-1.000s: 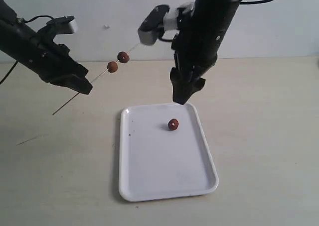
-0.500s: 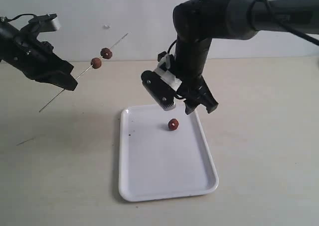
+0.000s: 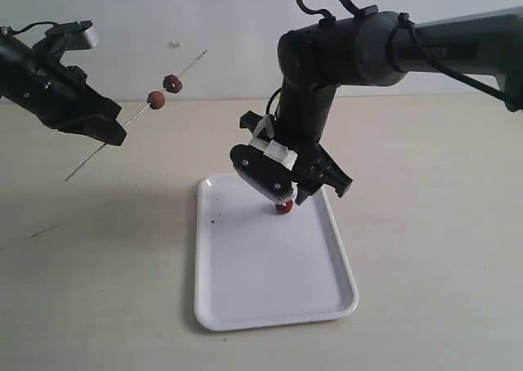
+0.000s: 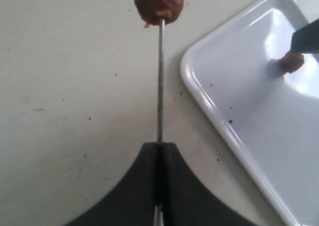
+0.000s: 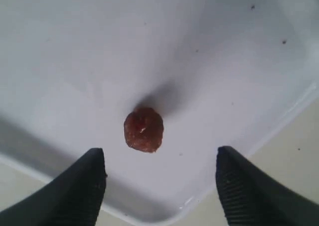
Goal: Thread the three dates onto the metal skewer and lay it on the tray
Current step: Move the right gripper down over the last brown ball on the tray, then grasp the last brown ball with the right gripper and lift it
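My left gripper (image 3: 105, 131) is shut on the metal skewer (image 3: 135, 118), which slants up to the right in the air, left of the tray. Two dates (image 3: 155, 100) (image 3: 172, 83) sit threaded on it; the left wrist view shows the skewer (image 4: 160, 81) running from my shut jaws up to the nearer date (image 4: 158, 4). The third date (image 3: 283, 208) lies loose on the white tray (image 3: 270, 297) near its far edge. My right gripper (image 5: 160, 156) hangs open just above that date (image 5: 143, 129), one finger on each side of it and touching nothing.
Small dark specks (image 3: 214, 221) dot the tray's left part. The tray's rim (image 4: 199, 94) lies to the right of the skewer's line. Pale tabletop surrounds the tray, and a white wall stands behind it.
The right arm has swung down and turned its open gripper over the loose date on the tray. The left arm drew the skewer a little to the left and then held still.
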You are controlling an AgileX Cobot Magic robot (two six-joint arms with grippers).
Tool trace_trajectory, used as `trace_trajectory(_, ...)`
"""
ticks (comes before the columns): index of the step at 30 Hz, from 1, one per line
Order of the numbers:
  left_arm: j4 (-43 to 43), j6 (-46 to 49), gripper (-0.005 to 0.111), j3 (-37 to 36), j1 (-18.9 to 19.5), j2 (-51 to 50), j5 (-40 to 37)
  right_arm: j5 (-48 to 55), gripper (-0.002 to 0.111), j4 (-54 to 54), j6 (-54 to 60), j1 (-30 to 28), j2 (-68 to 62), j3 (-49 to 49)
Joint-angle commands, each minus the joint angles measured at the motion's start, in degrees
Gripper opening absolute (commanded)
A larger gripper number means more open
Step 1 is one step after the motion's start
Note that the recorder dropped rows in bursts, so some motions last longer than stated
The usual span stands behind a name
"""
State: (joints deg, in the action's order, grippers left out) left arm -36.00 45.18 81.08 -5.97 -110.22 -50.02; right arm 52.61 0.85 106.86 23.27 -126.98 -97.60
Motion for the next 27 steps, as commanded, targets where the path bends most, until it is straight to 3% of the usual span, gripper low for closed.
trace_trajectory(1, -0.51, -0.24, 0.0, 0.39, 0.2, 0.72, 0.67, 0.61, 0.062, -0.85, 1.56, 0.01, 0.17, 0.26)
trace_trajectory(13, -0.73, -0.24, 0.0, 0.39, 0.2, 0.72, 1.21, 0.19, 0.062, -0.45, 2.54, 0.01, -3.77, 0.26)
trace_trajectory(27, -1.78, -0.24, 0.0, 0.39, 0.2, 0.72, 2.34, -1.85, 0.054, -0.85, 0.58, 0.01, -3.78, 0.26)
